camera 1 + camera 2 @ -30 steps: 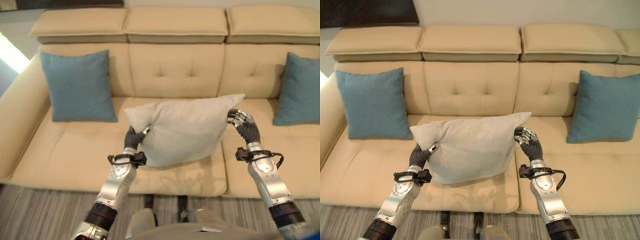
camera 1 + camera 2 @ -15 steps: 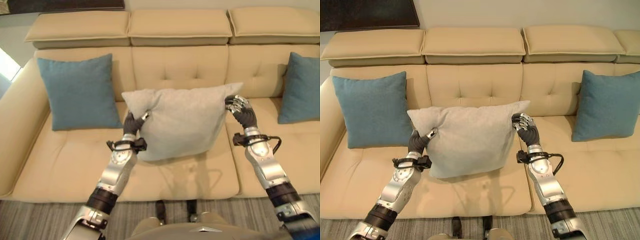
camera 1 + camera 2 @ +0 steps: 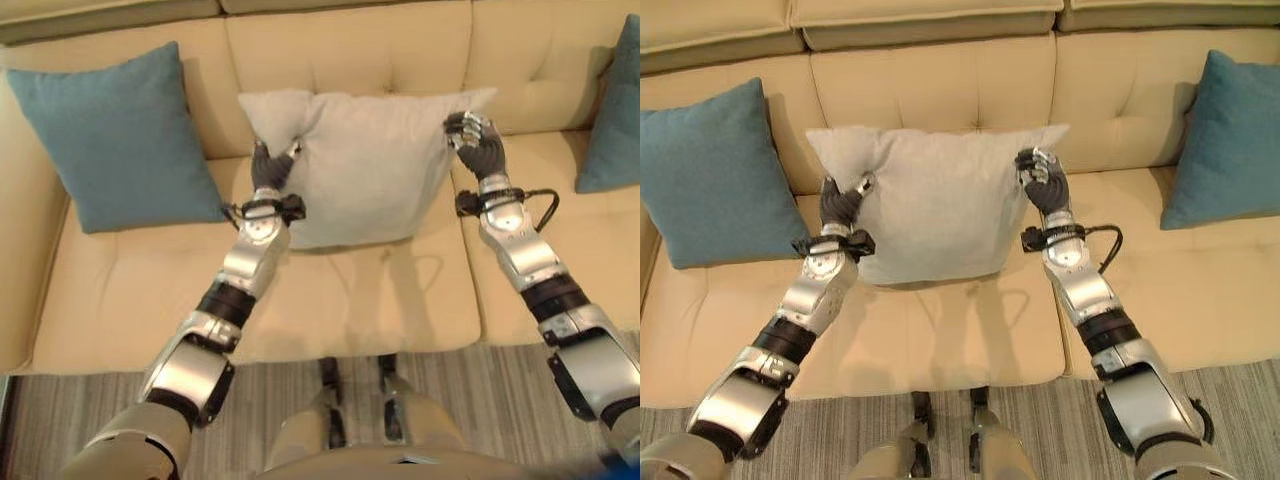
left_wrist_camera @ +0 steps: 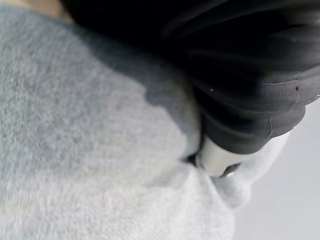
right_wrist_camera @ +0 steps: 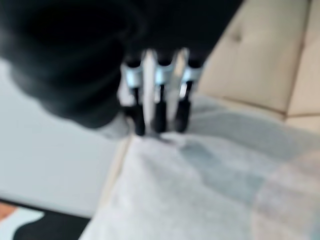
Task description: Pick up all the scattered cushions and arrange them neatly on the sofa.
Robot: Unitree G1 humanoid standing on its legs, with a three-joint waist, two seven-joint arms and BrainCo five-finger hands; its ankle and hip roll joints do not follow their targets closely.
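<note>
So both hands are clamped on the grey cushion (image 3: 930,205) right now. The left hand (image 3: 840,205) has its fingers curled into the fabric at the cushion's upper left corner, with the thumb pinching in from the front. In the left wrist view you can see the cloth bunched up against a silver finger (image 4: 215,157), so it's a tight hold, nothing loose. The right hand (image 3: 1042,180) grips the upper right corner the same way, its dark-tipped fingers (image 5: 157,112) pressed against the right side edge.

The cushion stands upright over the middle seat of the beige sofa (image 3: 940,330), its top in front of the backrest and its bottom edge at the seat, though I honestly can't tell if it's resting there or just above it.

One teal cushion (image 3: 110,135) leans against the backrest on the left seat, and another teal cushion (image 3: 1230,140) does the same on the right, cut off at the edge of the left eye view. The sofa's headrests are mostly out of frame. Striped grey floor (image 3: 1030,400) sits in front.
</note>
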